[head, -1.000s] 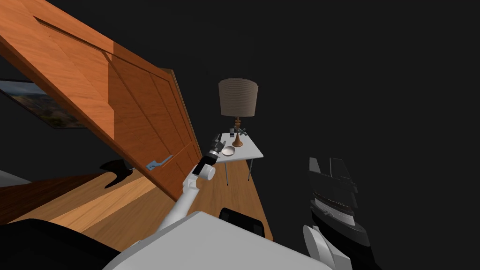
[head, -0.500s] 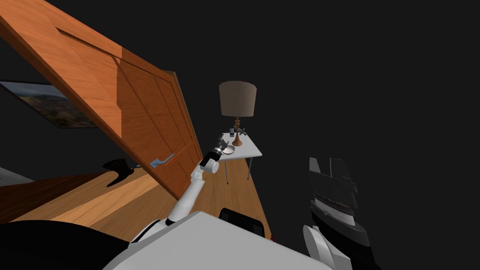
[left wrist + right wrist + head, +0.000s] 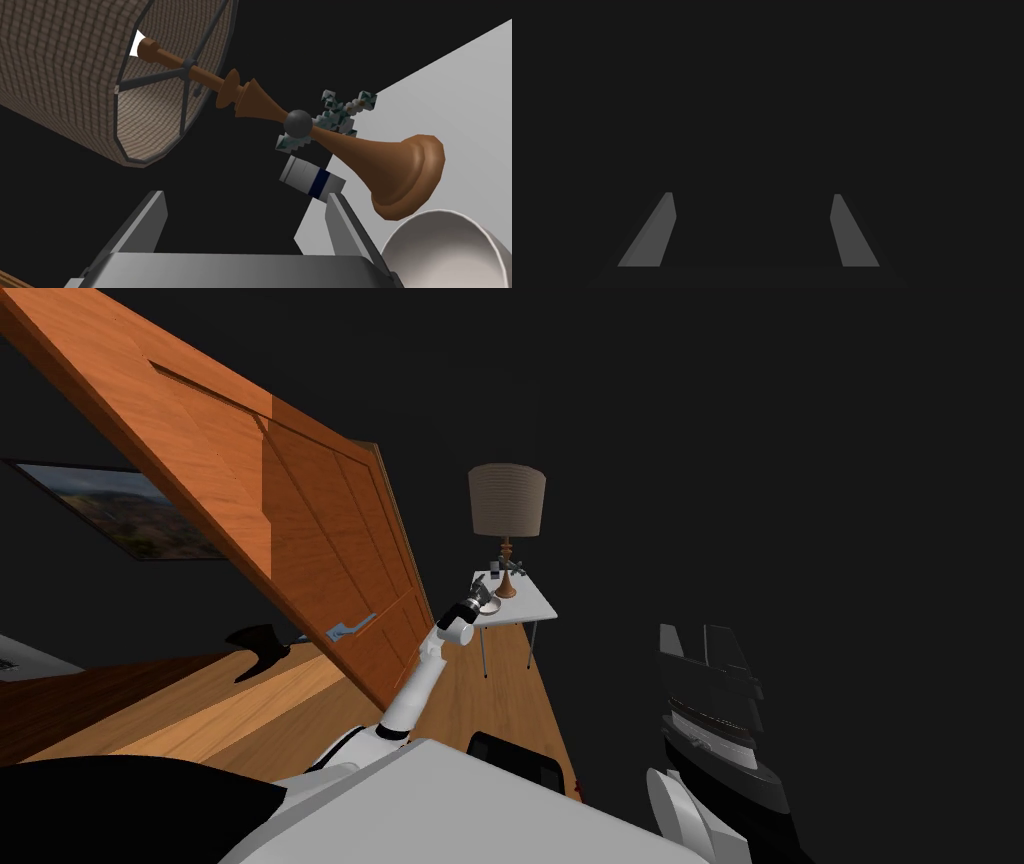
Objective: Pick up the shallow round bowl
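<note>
The left gripper (image 3: 244, 194) is held open and empty, the bowl (image 3: 445, 250) beside one finger; the lamp (image 3: 400, 165) ahead may be struck.

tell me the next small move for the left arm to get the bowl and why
Probably slide the open left pincer sideways toward the bowl: the bowl lies outside its fingers, beside the lamp base, so closing now would catch nothing.

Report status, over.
Left gripper open, empty. Right gripper open. Bowl on table, just outside left's grasp. Lamp base close by.
</note>
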Available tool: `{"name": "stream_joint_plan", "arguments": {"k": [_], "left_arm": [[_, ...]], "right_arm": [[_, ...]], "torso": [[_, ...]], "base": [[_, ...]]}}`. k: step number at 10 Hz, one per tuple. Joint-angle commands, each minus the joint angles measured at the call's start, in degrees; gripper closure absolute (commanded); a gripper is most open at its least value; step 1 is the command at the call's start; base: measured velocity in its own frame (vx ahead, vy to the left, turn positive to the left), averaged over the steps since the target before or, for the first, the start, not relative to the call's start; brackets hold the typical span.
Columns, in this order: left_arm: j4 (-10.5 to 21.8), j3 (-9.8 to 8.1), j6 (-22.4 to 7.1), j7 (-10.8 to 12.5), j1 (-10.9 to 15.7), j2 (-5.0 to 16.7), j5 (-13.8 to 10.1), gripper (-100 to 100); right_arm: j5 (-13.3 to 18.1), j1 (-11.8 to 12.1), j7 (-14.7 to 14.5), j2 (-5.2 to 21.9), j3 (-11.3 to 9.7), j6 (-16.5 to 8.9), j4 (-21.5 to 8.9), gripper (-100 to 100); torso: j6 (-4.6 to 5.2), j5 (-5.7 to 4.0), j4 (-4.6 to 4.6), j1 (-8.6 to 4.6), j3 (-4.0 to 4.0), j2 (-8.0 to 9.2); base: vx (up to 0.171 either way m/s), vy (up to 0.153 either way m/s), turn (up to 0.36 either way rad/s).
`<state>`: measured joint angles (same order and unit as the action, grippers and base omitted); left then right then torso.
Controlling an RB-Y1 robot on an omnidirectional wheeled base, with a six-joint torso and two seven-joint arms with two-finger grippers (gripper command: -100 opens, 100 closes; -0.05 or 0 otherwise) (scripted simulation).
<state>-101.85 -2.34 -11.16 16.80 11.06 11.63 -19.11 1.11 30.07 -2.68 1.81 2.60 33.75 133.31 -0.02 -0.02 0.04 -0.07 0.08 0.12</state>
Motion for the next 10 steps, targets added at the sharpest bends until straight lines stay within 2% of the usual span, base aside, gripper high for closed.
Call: {"name": "stream_joint_plan", "arguments": {"k": [1,2,3,4,5,6,7,8,9,10], "left_arm": [[2.86,0.19,-2.86,0.62,2.86,0.24,-1.29,-100],[3.84,0.19,-3.7,0.62,3.46,0.24,-1.29,-100],[5.81,0.34,-5.93,1.1,5.78,0.4,-2.31,-100],[6.87,0.34,-6.71,1.1,6.32,0.4,-2.31,-100],[8.71,0.54,-8.78,1.55,8.4,0.59,-3.26,-100],[9.93,0.54,-9.7,1.55,9.13,0.59,-3.26,-100],[12.27,0.8,-11.38,1.97,11.34,0.82,-4.14,-100],[13.01,0.8,-12.66,1.97,11.89,0.82,-4.14,-100],[15.24,1.11,-14.52,2.37,14.26,1.11,-4.94,-100],[16.09,1.11,-15.58,2.37,14.57,1.11,-4.94,-100]], "right_arm": [[0.0,0.0,0.0,0.0,0.0,0.0,0.0,0],[0.0,0.0,0.0,0.0,0.0,0.0,0.0,0],[0.0,0.0,0.0,0.0,0.0,0.0,0.0,0],[0.0,0.0,0.0,0.0,0.0,0.0,0.0,0],[0.0,0.0,0.0,0.0,0.0,0.0,0.0,0],[0.0,0.0,0.0,0.0,0.0,0.0,0.0,0],[0.0,0.0,0.0,0.0,0.0,0.0,0.0,0],[0.0,0.0,0.0,0.0,0.0,0.0,0.0,0],[0.0,0.0,0.0,0.0,0.0,0.0,0.0,0],[0.0,0.0,0.0,0.0,0.0,0.0,0.0,0]], "torso": [[0.0,0.0,0.0,0.0,0.0,0.0],[0.01,0.0,-0.01,0.0,-0.01,-0.02],[0.0,0.0,-0.01,0.0,-0.02,-0.04],[0.0,0.0,-0.01,0.0,-0.03,-0.04],[0.0,0.0,-0.02,0.01,-0.04,-0.06],[0.0,0.0,-0.02,0.0,-0.04,-0.07],[0.0,0.01,-0.03,0.01,-0.05,-0.08],[0.0,0.0,-0.02,0.01,-0.06,-0.1],[0.0,0.0,-0.03,0.01,-0.07,-0.11],[0.0,0.0,-0.03,0.0,-0.08,-0.13]], "base": [[-0.034,-0.02,0.022],[-0.028,-0.019,0.006],[-0.028,-0.019,0.022],[-0.022,-0.018,0.01],[-0.022,-0.021,0.031],[-0.018,-0.018,0.013],[-0.015,-0.018,0.033],[-0.009,-0.017,0.018],[-0.008,-0.02,0.037],[-0.004,-0.017,0.019]]}}
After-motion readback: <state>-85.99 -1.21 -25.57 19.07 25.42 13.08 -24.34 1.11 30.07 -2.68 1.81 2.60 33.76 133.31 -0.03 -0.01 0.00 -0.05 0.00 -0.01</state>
